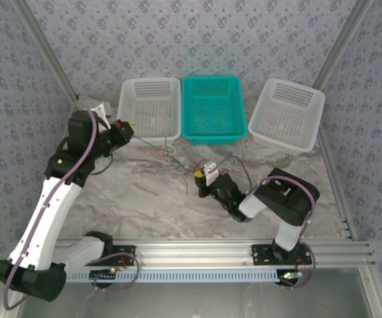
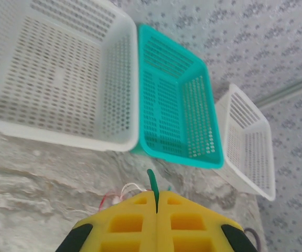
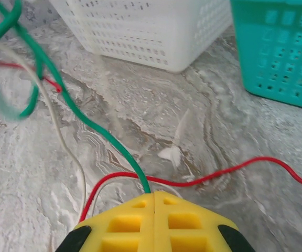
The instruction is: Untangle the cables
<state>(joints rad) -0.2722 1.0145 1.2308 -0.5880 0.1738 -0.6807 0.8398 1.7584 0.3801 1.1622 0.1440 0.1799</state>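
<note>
We saw the left gripper (image 2: 157,198) clamped shut on a green cable (image 3: 88,121) end, and the right gripper (image 3: 153,198) pinching green cable too. The cables (image 1: 173,158) lay tangled on the table (image 1: 144,199) between them, near the teal basket (image 1: 214,138).

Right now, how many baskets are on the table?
3. A white basket sits at the far left, a teal basket right beside it in the middle, and a second white basket further right, set apart and angled. None appears hidden.
</note>
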